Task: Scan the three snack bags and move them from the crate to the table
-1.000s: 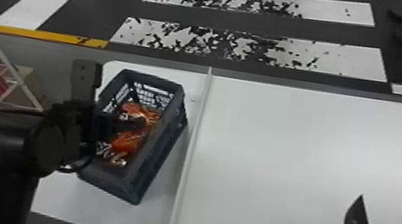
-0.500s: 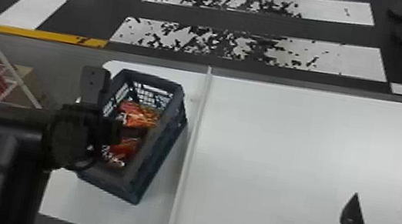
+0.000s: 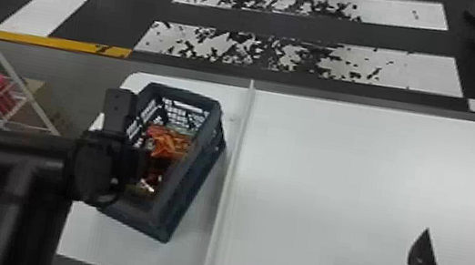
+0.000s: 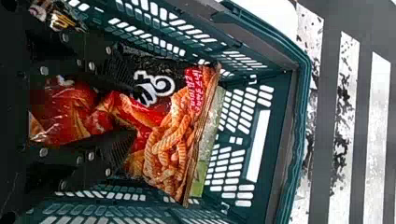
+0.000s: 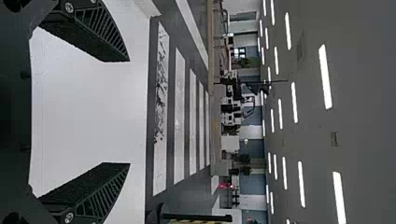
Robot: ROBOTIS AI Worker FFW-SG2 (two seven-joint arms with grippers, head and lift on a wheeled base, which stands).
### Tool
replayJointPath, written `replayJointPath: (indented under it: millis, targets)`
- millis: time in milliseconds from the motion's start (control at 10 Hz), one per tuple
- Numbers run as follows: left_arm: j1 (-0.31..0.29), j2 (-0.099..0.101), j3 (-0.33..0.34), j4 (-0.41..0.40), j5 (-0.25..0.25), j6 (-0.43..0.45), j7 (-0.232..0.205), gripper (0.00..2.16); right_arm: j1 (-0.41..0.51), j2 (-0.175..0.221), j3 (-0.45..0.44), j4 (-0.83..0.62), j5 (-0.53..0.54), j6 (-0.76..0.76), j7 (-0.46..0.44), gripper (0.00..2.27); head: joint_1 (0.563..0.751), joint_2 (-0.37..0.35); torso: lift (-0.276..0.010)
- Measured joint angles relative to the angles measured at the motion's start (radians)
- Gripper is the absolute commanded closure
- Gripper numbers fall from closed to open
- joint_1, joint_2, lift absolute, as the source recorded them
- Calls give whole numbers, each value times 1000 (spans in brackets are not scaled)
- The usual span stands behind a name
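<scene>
Bags (image 3: 170,144) in crate (image 3: 194,185), centre-left; left claw (image 4: 133,112) there, grip indeterminable; right claw (image 3: 460,234) released, lower right; transfer apparently unfinished.

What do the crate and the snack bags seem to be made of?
The crate looks like rigid plastic with a low sheen, given its molded lattice walls. The snack bags seem thin glossy plastic film, possibly foil-lined: creased, with bright highlights.

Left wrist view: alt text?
Left pincer down inside a dark green perforated crate, at shiny snack bags in red, orange and black with twisted orange sticks pictured. White stripes mark the floor beyond.
</scene>
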Motion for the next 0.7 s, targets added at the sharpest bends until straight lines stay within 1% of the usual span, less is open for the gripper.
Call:
replayJointPath:
  millis: [200,400,700]
  targets:
    - [10,-1,8,-33,1,-19,12,1737,-4,3,0,1,-2,-5,0,90,695,216,-62]
    - [40,-2,25,-90,3,-46,19,1737,-5,7,0,1,-3,-5,0,90,695,224,-62]
    - [96,-6,48,-178,9,-101,51,1727,-6,9,0,1,-2,-5,0,90,695,234,-62]
